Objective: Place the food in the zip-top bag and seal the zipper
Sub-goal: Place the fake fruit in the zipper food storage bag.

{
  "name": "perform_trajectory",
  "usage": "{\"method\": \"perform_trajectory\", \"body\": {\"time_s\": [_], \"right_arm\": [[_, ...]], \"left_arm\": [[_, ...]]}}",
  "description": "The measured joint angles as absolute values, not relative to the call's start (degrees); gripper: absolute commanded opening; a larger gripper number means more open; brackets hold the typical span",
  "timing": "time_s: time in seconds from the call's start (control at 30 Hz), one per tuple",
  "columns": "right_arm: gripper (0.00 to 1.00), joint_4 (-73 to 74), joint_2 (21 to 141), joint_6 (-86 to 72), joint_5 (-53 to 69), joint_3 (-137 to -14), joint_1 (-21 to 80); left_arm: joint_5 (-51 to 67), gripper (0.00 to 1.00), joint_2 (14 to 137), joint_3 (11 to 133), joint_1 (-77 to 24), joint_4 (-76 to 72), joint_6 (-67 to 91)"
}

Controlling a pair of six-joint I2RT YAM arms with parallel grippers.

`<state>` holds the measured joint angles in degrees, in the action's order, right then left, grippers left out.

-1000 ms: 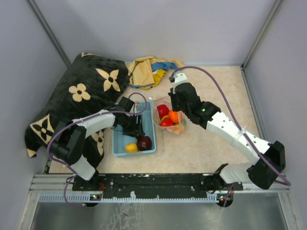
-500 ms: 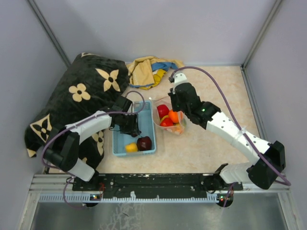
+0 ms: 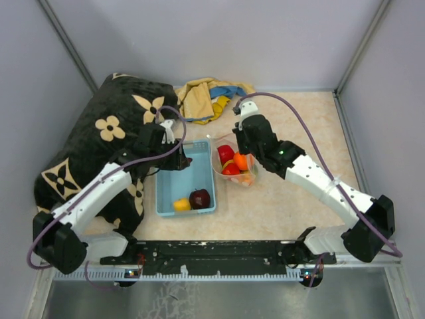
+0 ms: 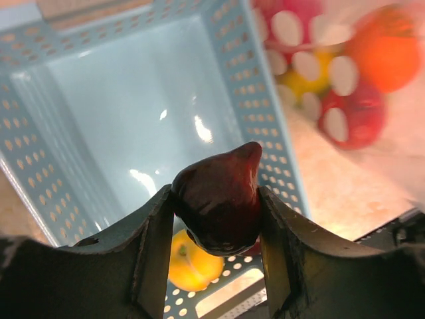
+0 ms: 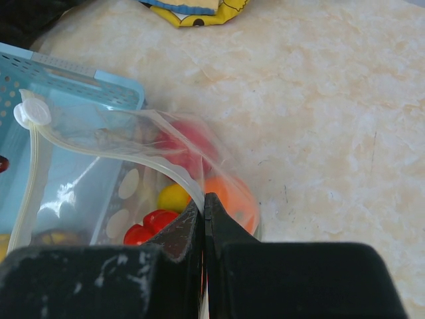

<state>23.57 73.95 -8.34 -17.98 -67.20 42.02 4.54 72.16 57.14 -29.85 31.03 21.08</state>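
Overhead, wrist close-ups; common: zip-top bag (image 3: 234, 161)

Readable text: none in any view.
Cushion (image 3: 113, 126): tan flower motifs on black, no letters (far left).
Cloth (image 3: 199, 100): dark marks on its yellow edge, too blurred to read (far, middle).
Bag (image 5: 86, 173): clear plastic, no print to read.
Basket (image 4: 246, 86): plain blue perforated walls, no label to read.
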Motion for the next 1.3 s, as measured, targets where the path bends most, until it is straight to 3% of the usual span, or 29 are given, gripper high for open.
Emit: {"method": "perform_trajectory", "body": {"time_s": [0.5,0.83,1.3], "right_arm": [[0.00,24.1,74.7,-8.2,-17.9,-68.8,42.0],[0.00,25.5,74.7,-8.2,-17.7,-70.1,42.0],[0.01,26.2,74.7,-9.6,-16.3,-71.0,42.0]], "left_arm": [[12.3,0.45,64.5,63.0,-35.3,22.4,21.5],[12.6,0.46,70.9,69.7,-42.5,15.1,14.3],[15.7,0.50,77.1,69.2,-46.4,10.9,2.0]]}}
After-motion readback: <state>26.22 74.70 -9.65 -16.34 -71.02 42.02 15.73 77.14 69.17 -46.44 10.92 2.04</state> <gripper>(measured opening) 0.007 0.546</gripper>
